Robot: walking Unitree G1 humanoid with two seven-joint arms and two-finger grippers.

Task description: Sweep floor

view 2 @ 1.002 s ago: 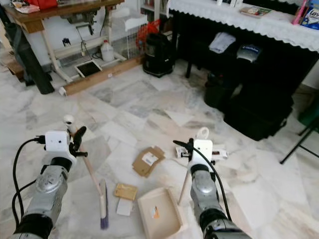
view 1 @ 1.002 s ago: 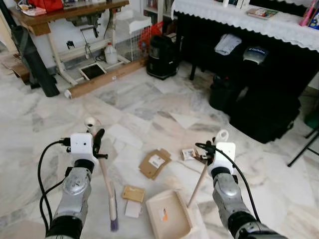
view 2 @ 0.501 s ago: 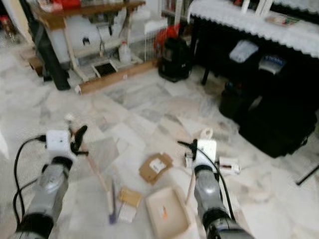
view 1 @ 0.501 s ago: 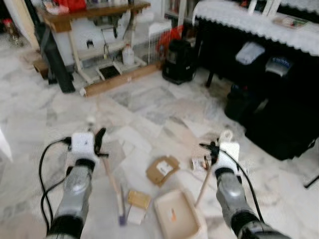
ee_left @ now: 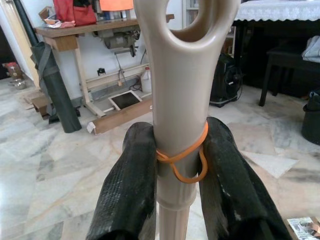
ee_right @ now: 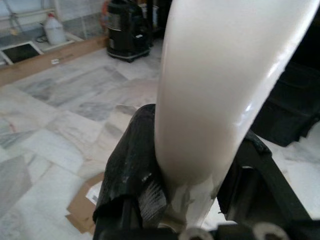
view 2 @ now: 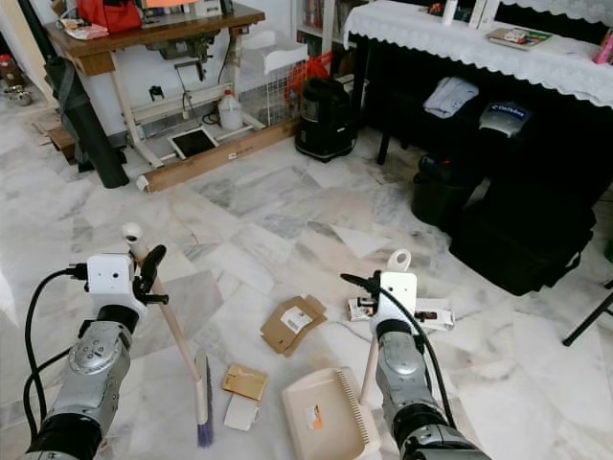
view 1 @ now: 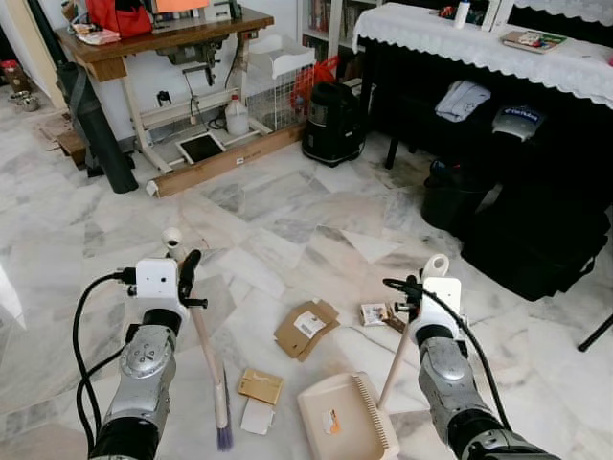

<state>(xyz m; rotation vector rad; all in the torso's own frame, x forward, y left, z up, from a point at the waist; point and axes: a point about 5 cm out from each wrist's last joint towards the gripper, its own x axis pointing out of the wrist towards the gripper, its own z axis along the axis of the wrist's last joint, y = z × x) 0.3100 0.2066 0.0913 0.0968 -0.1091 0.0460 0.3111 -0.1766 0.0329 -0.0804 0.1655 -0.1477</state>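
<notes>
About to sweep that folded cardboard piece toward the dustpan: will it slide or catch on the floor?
The cardboard looks thin and light, so the broom should push it easily. The marble floor looks smooth, so it will probably slide. Its raised flaps may flop or snag at the dustpan lip.

My left gripper (view 1: 189, 278) clamps the broom (view 1: 205, 355); at three o'clock, my right gripper (view 1: 410, 292) grips the dustpan (view 1: 343, 419) handle.
</notes>
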